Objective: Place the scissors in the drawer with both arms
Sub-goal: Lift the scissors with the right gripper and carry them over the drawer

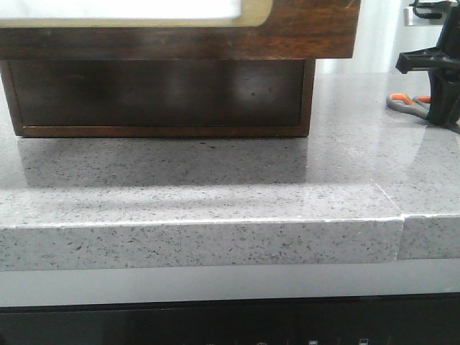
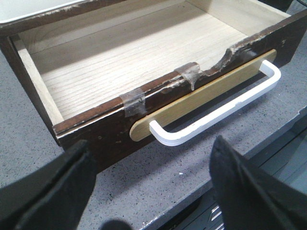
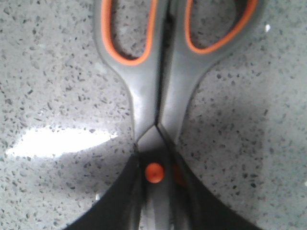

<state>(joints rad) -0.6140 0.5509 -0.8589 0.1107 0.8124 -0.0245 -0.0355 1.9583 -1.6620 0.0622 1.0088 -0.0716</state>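
The speckled grey counter (image 1: 215,180) fills the near part of the front view, with the drawer (image 1: 158,93) standing further back on the left and the scissors (image 1: 410,103) lying flat on the counter at the far right, well apart from it. In the left wrist view the left gripper (image 2: 151,184) is seen spread wide, empty, just in front of the white handle (image 2: 216,112) of the drawer, which is already pulled out and shows its pale inside. In the right wrist view the right gripper (image 3: 156,201) is closed in on the scissors at the orange pivot screw (image 3: 154,172), where blades meet handles; whether the grip is firm cannot be told. The long axis of the scissors runs straight away from that gripper, the orange-lined finger loops pointing outward and the blades hidden under the fingers. A pinch so near the pivot could let the handle end sag or swing on lifting, and the scissors might slip out. On the carry across, they could also strike the chipped front edge of the drawer if held too low.
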